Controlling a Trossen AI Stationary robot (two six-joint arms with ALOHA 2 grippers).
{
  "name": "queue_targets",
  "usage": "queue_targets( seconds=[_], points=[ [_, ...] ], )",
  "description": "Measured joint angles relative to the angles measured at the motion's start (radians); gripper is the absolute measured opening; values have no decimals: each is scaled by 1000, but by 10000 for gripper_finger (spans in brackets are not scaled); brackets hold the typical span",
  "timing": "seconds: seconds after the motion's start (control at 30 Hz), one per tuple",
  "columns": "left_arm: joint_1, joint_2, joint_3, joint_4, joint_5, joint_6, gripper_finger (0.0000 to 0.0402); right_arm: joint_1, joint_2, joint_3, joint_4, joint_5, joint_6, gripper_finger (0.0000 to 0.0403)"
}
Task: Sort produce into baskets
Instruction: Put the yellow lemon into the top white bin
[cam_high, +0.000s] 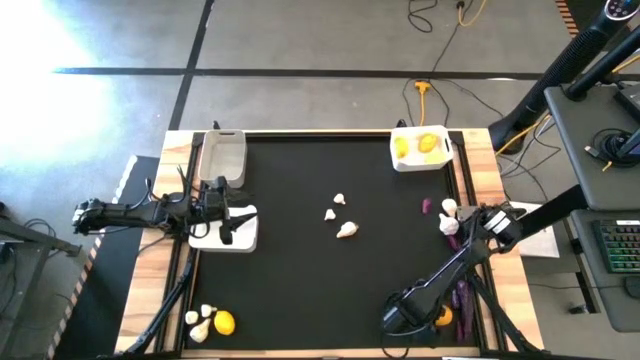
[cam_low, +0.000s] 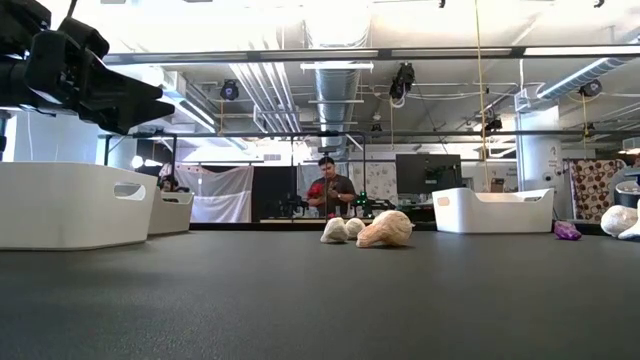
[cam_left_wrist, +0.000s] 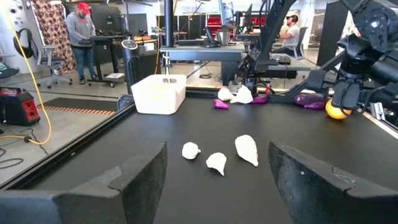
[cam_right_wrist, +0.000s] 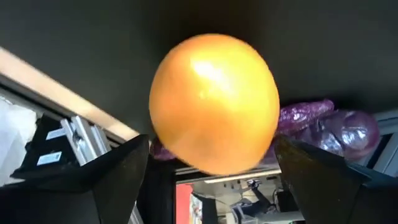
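While overhead hides it, right hand (cam_right_wrist: 208, 163) seemingly straddles orange fruit (cam_right_wrist: 214, 102).

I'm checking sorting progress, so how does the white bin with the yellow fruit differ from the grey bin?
The white bin holds yellow fruit; the grey bin looks empty. The white bin sits at the table's far right corner, the grey bin at the far left, by the left claw. The grey bin looks narrower. Both are rectangular with rounded corners.

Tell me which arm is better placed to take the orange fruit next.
The right. Its gripper is open around the orange fruit; the left gripper is over a white basket across the table.
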Motion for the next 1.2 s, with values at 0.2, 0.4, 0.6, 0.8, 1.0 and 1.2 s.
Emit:
queue_targets(
  seconds=[0.2,0.4,0.6,0.8,1.0,1.2],
  points=[
    [0,0,0,0,0,0,262,-1,45,0,-1,10,-62,302],
    [0,0,0,0,0,0,262,-30,44,-1,-15,9,-113,238],
    [0,0,0,0,0,0,262,-137,-35,27,-43,133,-143,231],
    [0,0,0,0,0,0,262,-326,-170,83,-175,638,-210,231],
    [0,0,0,0,0,0,262,-657,-354,76,-279,1135,-209,231],
    [0,0,0,0,0,0,262,-1060,-459,60,-161,1246,-275,230]
  ],
)
